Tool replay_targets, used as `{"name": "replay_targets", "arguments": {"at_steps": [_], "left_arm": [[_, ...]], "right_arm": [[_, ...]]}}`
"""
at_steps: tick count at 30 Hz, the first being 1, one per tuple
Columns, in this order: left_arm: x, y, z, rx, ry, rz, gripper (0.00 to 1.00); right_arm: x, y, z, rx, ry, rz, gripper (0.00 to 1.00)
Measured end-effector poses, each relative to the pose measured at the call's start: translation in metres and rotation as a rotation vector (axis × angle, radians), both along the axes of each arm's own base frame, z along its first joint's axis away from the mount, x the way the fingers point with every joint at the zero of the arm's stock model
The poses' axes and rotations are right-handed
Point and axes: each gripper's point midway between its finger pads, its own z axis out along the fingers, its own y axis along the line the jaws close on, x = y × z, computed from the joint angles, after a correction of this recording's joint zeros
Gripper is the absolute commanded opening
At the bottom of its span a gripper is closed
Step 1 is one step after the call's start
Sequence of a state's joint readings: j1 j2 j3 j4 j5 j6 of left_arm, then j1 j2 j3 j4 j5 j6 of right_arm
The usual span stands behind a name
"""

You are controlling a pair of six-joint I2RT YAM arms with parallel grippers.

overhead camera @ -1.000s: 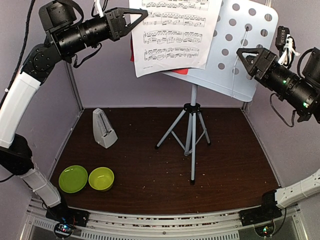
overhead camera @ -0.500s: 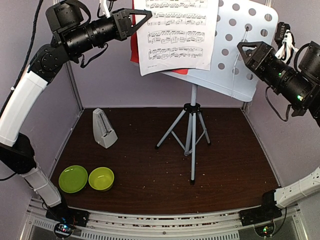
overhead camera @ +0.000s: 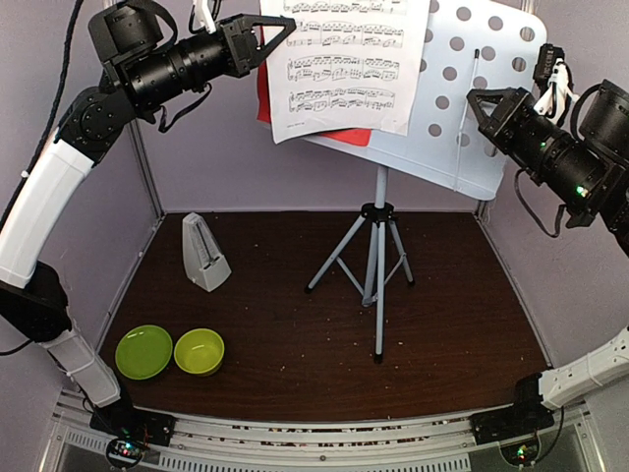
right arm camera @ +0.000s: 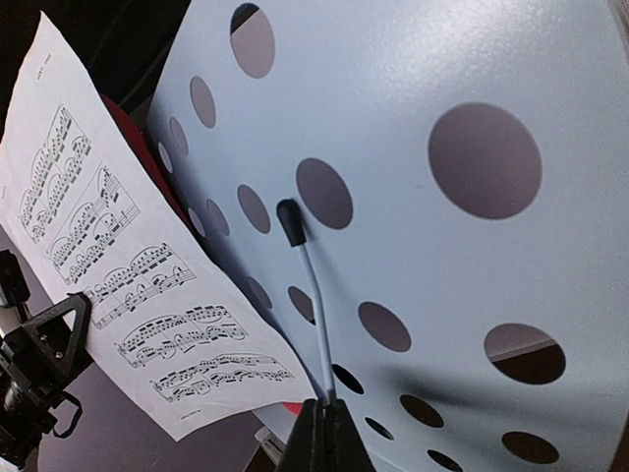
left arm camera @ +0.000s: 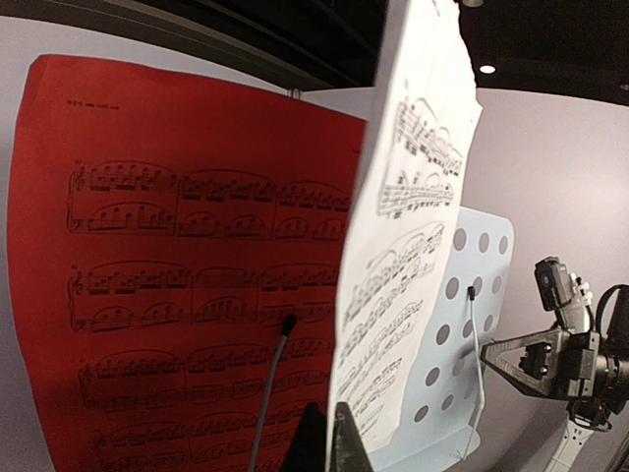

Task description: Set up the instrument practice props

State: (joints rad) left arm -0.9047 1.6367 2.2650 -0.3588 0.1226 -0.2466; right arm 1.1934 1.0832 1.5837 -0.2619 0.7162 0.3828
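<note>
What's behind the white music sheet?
The red music sheet, against the perforated desk. From above, the white music sheet covers most of it, leaving its left edge and a lower strip visible.

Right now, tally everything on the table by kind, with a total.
Music stand: 1
Music sheets: 2, one red, one white
Metronome: 1
Green plate: 1
Lime-green bowl: 1
Total: 6
</note>
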Motion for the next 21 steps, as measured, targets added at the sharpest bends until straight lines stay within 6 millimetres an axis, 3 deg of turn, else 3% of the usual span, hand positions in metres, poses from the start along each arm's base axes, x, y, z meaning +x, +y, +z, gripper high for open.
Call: {"name": "replay_targets", "arguments": {"at_steps": [11, 14, 21], "left_arm": [[0.0009, 0.0017, 0.0036, -0.013, -0.008, 0.011, 0.00], [0.0004, 0.0024, 0.0064, -0.022, -0.016, 0.011, 0.00], [-0.0003, 0.0011, 0.0065, -0.024, -0.017, 0.011, 0.00]], "right_arm": [[-0.0070, 0.0048, -0.0005, -0.048, -0.063, 0.051, 0.00], [-0.0074, 0.0046, 0.0008, -0.060, -0.072, 0.050, 0.21], [-0.0060, -0.0019, 0.0017, -0.014, -0.027, 0.035, 0.33]]}}
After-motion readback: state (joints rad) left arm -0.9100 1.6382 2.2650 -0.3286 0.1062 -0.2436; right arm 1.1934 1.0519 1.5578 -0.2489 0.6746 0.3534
